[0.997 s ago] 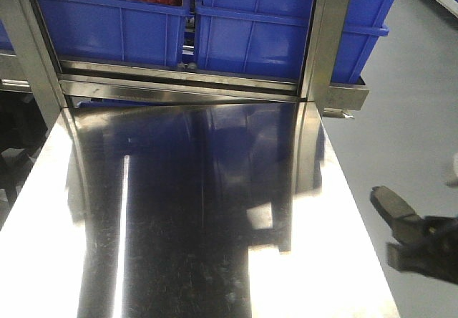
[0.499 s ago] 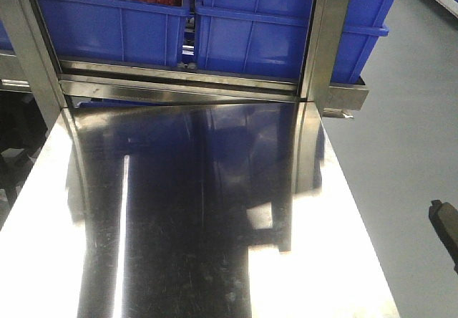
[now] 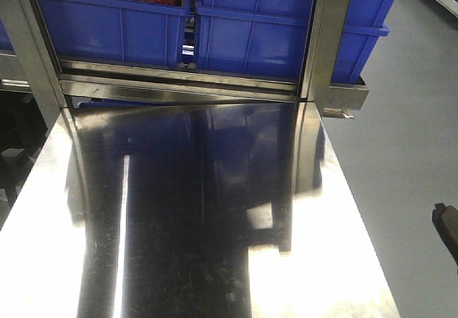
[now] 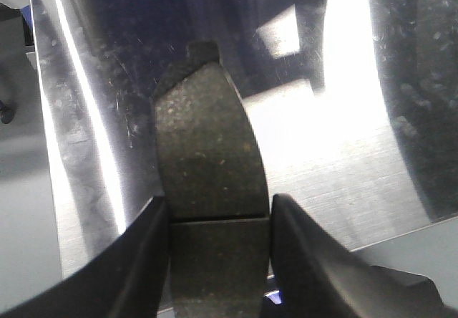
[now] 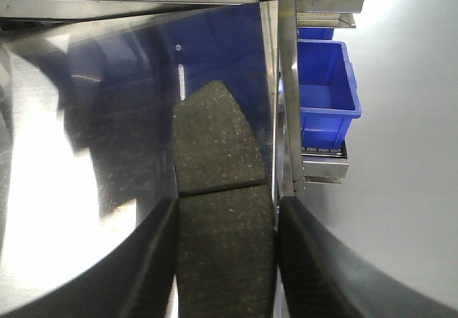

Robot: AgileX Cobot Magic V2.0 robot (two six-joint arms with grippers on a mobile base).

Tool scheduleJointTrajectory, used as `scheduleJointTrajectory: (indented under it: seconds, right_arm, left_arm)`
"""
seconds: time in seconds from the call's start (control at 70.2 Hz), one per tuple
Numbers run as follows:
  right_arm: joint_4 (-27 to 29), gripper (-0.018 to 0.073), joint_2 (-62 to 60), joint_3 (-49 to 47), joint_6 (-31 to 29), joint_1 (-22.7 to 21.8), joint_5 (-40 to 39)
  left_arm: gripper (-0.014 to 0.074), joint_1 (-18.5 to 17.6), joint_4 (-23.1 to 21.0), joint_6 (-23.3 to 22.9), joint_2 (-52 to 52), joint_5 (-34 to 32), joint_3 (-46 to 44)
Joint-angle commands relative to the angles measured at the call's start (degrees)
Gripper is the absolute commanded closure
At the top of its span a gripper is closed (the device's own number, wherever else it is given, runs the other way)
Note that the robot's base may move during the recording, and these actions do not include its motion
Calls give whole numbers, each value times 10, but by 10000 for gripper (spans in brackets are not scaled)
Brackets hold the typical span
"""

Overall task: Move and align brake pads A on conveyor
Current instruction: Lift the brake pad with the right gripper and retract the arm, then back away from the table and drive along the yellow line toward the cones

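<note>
Steel table, L gripper, R gripper clamp gritty curved pads

Front view, 4 o'clock: dark tip cut by the edge, too little showing to name; wrist views, 6 o'clock: left arm's brake pad and right arm's brake pad run off frame; blue bins cropped at 12 o'clock.

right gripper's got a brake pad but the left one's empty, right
No. The left gripper isn't empty: the left wrist view shows it shut on the left brake pad. The right gripper does hold the right brake pad.
</note>
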Motion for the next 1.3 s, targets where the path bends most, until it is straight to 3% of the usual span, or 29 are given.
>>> scheduleJointTrajectory:
  seconds: [0.0,1.282]
  right_arm:
    - [-16,520,4,-16,-6,-3,-52]
    - [-16,520,4,-16,-6,-3,-52]
  left_arm:
    - [603,-4,2,-7,-3,-39,-17]
    - [603,-4,2,-7,-3,-39,-17]
